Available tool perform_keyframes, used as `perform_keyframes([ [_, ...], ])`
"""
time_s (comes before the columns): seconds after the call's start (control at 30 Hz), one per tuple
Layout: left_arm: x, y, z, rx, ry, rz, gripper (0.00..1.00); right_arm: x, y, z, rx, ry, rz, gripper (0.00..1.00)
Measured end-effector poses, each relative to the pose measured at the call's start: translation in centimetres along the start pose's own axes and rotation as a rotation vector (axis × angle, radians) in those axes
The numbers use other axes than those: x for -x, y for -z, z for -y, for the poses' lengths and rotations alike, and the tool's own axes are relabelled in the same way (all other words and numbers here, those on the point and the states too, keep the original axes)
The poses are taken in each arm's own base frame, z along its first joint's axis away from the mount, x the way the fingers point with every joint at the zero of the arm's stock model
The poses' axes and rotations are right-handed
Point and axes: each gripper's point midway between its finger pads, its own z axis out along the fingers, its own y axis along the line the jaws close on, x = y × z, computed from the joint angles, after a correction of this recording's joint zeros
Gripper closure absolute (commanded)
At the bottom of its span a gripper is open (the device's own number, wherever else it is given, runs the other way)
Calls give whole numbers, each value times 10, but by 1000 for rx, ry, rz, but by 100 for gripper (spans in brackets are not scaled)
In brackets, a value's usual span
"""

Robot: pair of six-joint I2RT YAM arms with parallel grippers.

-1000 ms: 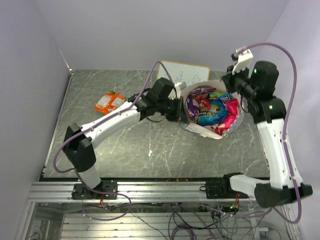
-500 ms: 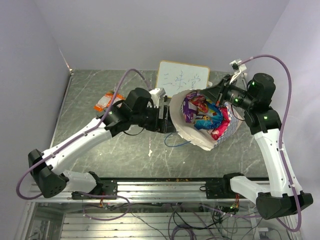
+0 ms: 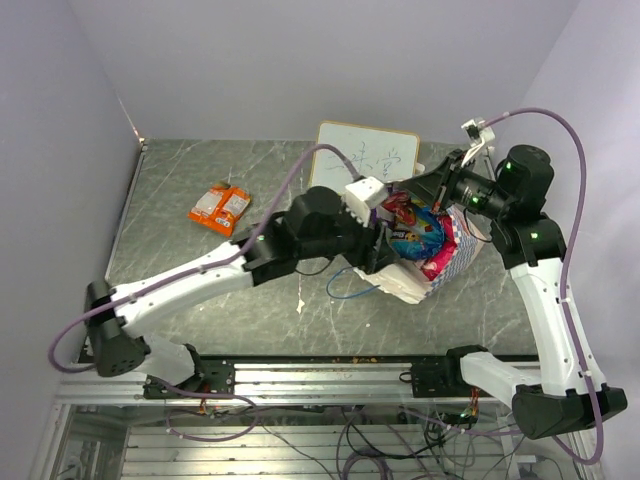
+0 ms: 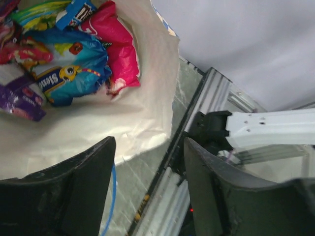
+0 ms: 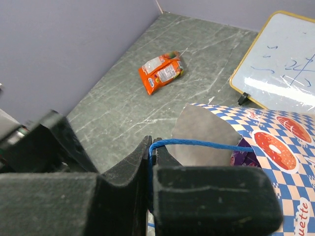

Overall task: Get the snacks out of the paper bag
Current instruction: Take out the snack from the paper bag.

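Grey marbled worktop (image 3: pixel 173 252), lilac walls (image 3: pixel 300 60). My left gripper (image 4: pixel 147 152), now apart, has reached the cream checked paper bag (image 3: pixel 405 285). My right gripper (image 5: pixel 151 147) clamps its blue cord (image 5: pixel 197 143).

1. The paper bag (image 3: pixel 405 285) is cream inside, with a blue-white checked band and red-orange rings outside. It sits tilted toward the table's right side, mouth wide open.
2. One blue cord handle (image 5: pixel 197 143) is pinched tight in my right claw (image 5: pixel 150 147). The other cord (image 4: pixel 114 189) hangs loose by the bag's near rim.
3. Crinkly packets are heaped inside: a blue packet (image 4: pixel 69 73), a pink packet (image 4: pixel 115 46) against the wall, a purple packet (image 4: pixel 19 101) and a yellow-green packet (image 4: pixel 37 12).
4. An orange packet (image 3: pixel 220 205) lies flat on the table, well apart to the bag's left.
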Motion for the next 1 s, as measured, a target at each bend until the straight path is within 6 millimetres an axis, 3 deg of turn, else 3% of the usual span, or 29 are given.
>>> perform_keyframes([
  [0.13,-17,-47,-7,17,-84,-23,43,2,3,0,-17,-2,-7,100],
  [0.3,-49,-95,-40,112,-155,-85,42,4,5,1,-37,-3,-14,100],
  [0.43,-65,-109,-62,185,-195,-107,38,5,4,3,-51,-8,-17,100],
  [0.67,-69,-124,-88,254,-156,-86,36,5,2,7,-62,-13,-32,100],
  [0.83,-93,-142,-114,269,-146,-119,19,7,0,9,-64,-9,-35,100],
  [1.0,-108,-150,-103,161,-178,-89,13,6,-2,11,-65,-3,-50,100],
])
